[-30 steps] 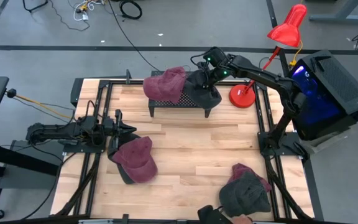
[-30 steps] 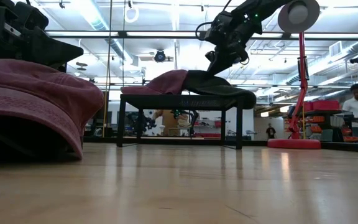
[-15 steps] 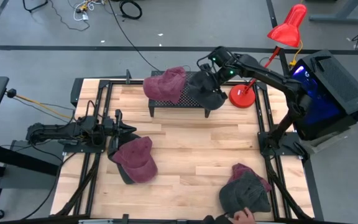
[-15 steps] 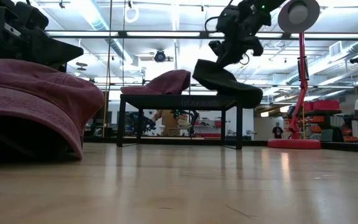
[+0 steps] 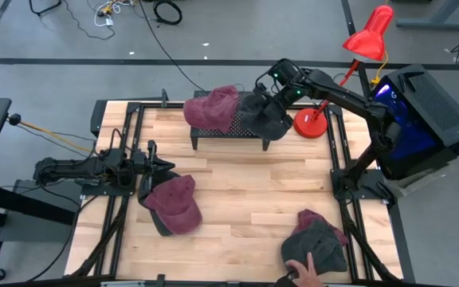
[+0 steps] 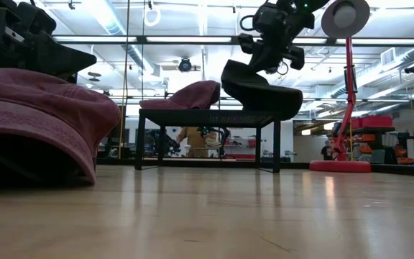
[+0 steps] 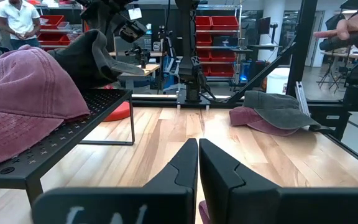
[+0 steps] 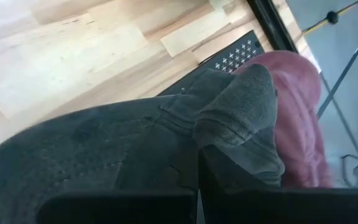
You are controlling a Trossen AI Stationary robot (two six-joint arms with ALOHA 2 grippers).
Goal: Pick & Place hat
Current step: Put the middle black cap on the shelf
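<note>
Counting hats: we see six — three maroon, three dark grey.
Right gripper (image 5: 271, 94): clamped on dark grey fabric cap (image 5: 260, 114), lifted over black perforated metal stand (image 5: 228, 133).
Left gripper (image 5: 159, 165): pinched closed, empty, beside maroon cap (image 5: 174, 202).

A red desk lamp (image 5: 367, 40) stands beside the black perforated stand (image 5: 228, 131).

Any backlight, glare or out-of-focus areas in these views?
Low view: bright ceiling lights silhouette the dark grey hat and right gripper; near maroon hat looks soft. Right wrist view: hat fabric fills about half the frame, close and dim. High view: evenly lit.
</note>
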